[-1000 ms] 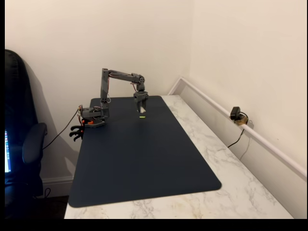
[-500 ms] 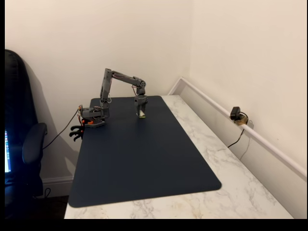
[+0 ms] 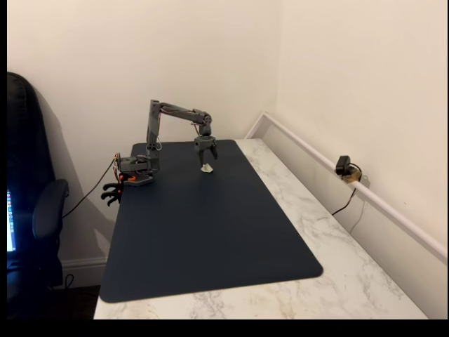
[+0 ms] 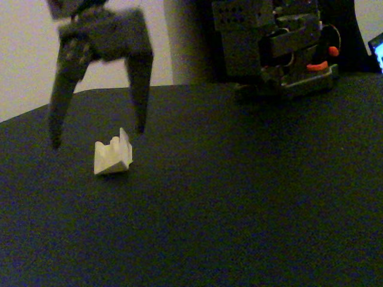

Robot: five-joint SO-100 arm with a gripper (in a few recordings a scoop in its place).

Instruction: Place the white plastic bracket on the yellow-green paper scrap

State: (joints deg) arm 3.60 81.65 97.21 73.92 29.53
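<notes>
Fixed view, far away: the grey robot arm's two-finger pincer (image 3: pixel 206 156) hangs over the back part of the big dark blue mat (image 3: pixel 210 239), which lies on the white marbled worktop (image 3: pixel 337 260).
Pincer: its two fingers are spread wide and hold nothing. In a fixed view from close up, the pincer (image 4: pixel 99 139) stands just above the mat with a finger on each side.
What changed: a moment ago the pincer was low and closed round the piece. Now it has let go and lifted a little.
Bracket: the small cream-white blocky plastic bracket (image 4: pixel 113 156) sits on the mat right under the pincer, between the fingers and touching neither. From far away it is a tiny pale dot (image 3: pixel 207 168) just below the pincer tips.
Paper scrap: the yellow-green paper scrap was in sight under the pincer a second ago. Now I cannot see it, so I think the bracket covers it.
What that means: the job looks about done. The arm likely just needs to pull away.
Room to move: lots of bare mat lies in front of the pincer and to both sides. The mat's back edge and the wall are close behind it. Going straight up looks safest, so the fingers do not bump the bracket.
</notes>
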